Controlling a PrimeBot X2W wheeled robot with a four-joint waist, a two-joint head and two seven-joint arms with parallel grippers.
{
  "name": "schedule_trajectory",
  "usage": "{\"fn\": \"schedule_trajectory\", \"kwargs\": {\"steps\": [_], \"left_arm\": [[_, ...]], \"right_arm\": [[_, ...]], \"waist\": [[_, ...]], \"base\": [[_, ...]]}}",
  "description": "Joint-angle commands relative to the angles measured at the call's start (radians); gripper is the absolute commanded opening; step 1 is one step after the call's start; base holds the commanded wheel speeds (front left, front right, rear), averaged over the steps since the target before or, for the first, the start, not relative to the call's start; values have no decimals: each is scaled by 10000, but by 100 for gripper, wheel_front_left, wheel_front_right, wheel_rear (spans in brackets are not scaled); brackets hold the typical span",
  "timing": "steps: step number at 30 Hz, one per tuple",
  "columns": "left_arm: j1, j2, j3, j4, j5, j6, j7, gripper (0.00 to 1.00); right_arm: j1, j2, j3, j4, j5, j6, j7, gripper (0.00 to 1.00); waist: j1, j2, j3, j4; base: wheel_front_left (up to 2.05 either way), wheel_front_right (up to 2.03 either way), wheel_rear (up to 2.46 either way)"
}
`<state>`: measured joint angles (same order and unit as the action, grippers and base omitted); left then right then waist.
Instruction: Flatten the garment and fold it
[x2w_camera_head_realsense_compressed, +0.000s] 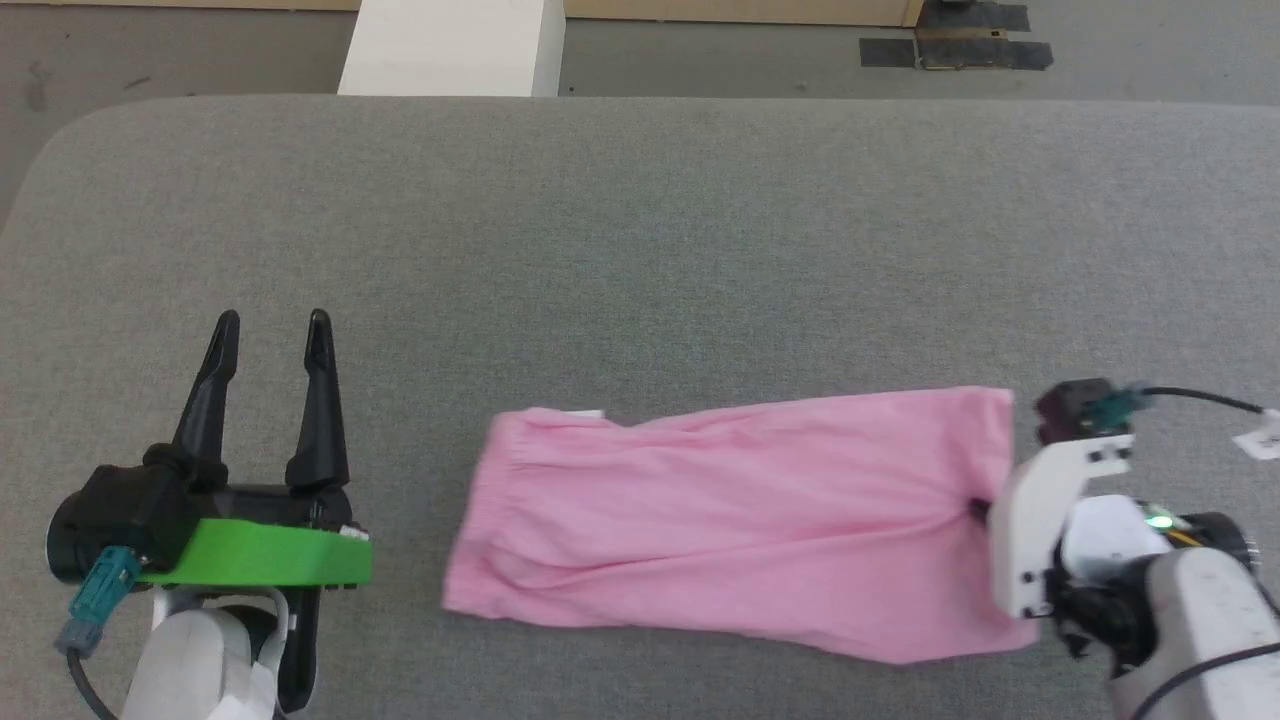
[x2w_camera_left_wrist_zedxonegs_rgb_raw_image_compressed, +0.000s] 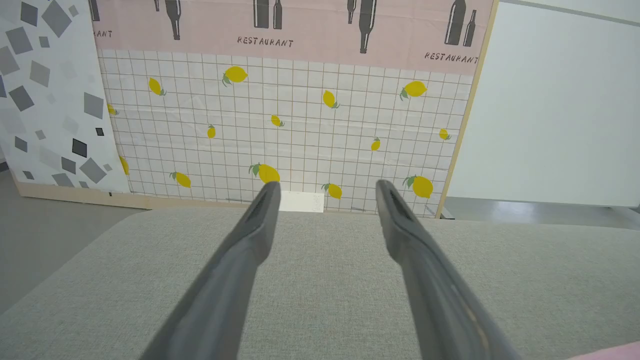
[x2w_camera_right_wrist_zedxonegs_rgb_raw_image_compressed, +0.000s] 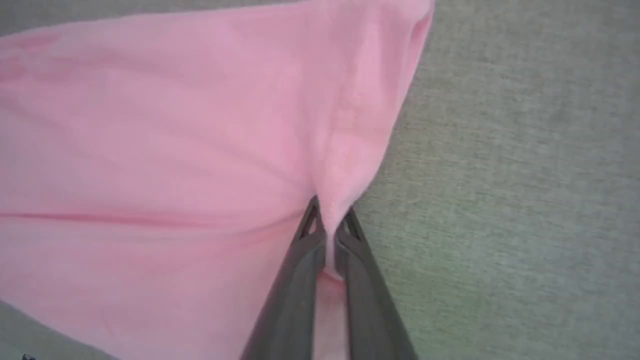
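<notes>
Head view has the garment (x2w_camera_head_realsense_compressed: 730, 520) lying spread lengthwise on the grey table (x2w_camera_head_realsense_compressed: 640, 220), near the front edge and right of centre. Its gathered waistband (x2w_camera_head_realsense_compressed: 485, 500) is at the left end, with a small white tag (x2w_camera_head_realsense_compressed: 585, 413) at the far corner. The right gripper (x2w_camera_right_wrist_zedxonegs_rgb_raw_image_compressed: 330, 220) has its jaws closed tight on a pinch of the garment's right edge, the cloth drawn into creases toward the fingers. The left gripper (x2w_camera_head_realsense_compressed: 273, 322) hovers at the left, well apart from the waistband, jaws wide open and holding nothing, pointing toward a lemon-printed backdrop (x2w_camera_left_wrist_zedxonegs_rgb_raw_image_compressed: 300, 125).
</notes>
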<state>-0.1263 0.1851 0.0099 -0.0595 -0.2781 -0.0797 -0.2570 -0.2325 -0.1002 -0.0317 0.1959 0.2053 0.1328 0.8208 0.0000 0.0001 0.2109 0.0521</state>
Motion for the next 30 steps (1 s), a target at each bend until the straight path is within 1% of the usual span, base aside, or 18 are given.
{"fn": "schedule_trajectory", "kwargs": {"steps": [1, 6, 8, 12, 16, 20, 23, 25, 27, 30], "left_arm": [[111, -71, 104, 2, 102, -83, -46, 100], [146, -220, 323, 31, 286, -280, -46, 100], [128, -263, 375, 56, 328, -335, -47, 100], [114, -322, 446, 135, 398, -411, -47, 100], [139, -403, 449, 195, 480, -452, -47, 100], [220, -483, 486, 152, 552, -474, -47, 100], [278, -540, 472, 130, 580, -486, -47, 100], [313, -562, 473, 103, 597, -492, -47, 100], [343, -588, 472, 82, 604, -496, -47, 100], [404, -618, 465, 68, 613, -500, -47, 100]], "right_arm": [[30, -317, -365, 125, 52, -21, 89, 0], [-29, -1285, -1308, 315, -307, -21, 391, 0], [-92, -1514, -1627, 370, -455, -21, 454, 0], [-174, -1896, -1718, 327, -655, -21, 704, 0], [-85, -2161, -1247, -375, -577, -21, 1468, 0], [174, -2281, -578, -2012, -174, -21, 2442, 0], [633, -2138, -34, -3406, 259, -21, 3327, 0], [834, -2138, 416, -4146, 414, -21, 3729, 0], [891, -2051, 842, -4637, 599, -21, 3943, 0], [803, -1773, 1453, -4907, 816, -21, 3995, 0]], "waist": [[0, -1, -21, -30], [0, -1, -1, -37], [0, -1, 3, -32], [0, -1, -39, -37], [0, -1, -211, -24], [0, -1, -403, 6], [0, -1, -513, 66], [0, -1, -537, 95], [0, -1, -553, 123], [0, -1, -574, 146]], "base": [[0, 0, 0], [0, 0, 0], [0, 0, 0], [0, 0, 0], [0, 0, 0], [0, 0, 0], [0, 0, 0], [0, 0, 0], [0, 0, 0], [0, 0, 0]]}}
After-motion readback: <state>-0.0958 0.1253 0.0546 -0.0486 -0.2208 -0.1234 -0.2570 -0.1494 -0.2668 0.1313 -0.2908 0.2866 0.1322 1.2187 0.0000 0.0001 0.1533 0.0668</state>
